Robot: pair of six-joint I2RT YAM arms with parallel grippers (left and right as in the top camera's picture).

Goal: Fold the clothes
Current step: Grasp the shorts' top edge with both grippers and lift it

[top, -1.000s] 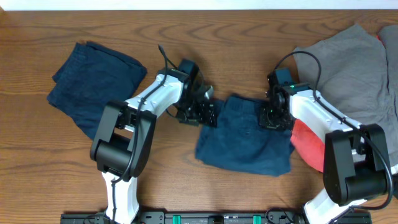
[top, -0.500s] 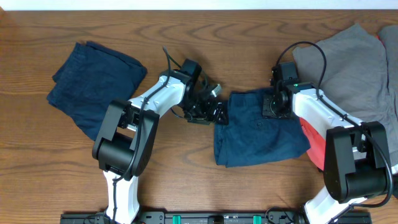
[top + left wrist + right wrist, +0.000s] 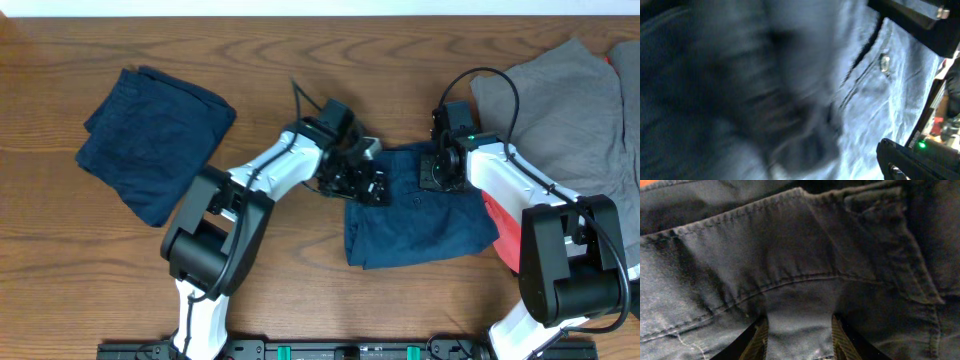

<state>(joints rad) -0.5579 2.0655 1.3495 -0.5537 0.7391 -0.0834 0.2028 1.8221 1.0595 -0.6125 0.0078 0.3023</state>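
Observation:
The navy shorts (image 3: 420, 215) lie crumpled right of the table's middle. My left gripper (image 3: 366, 185) is on their upper left corner. Its wrist view is filled with blurred navy cloth (image 3: 765, 100) and a metal button (image 3: 885, 62), and its fingers are hidden; it is wide open. My right gripper (image 3: 440, 172) is at the upper edge of the shorts. In the right wrist view its fingers (image 3: 799, 325) are part open on the navy shorts (image 3: 790, 255) just below a seam.
A folded navy garment (image 3: 150, 135) lies at the far left. A grey garment (image 3: 570, 100) is spread at the back right, with a red one (image 3: 505, 235) beside the shorts under my right arm. The right arm's green light (image 3: 922, 145) shows in the left wrist view.
The shorts shifted to the right. Then my left gripper moved further right over the shorts' upper left corner, while the right gripper stayed at the top edge.

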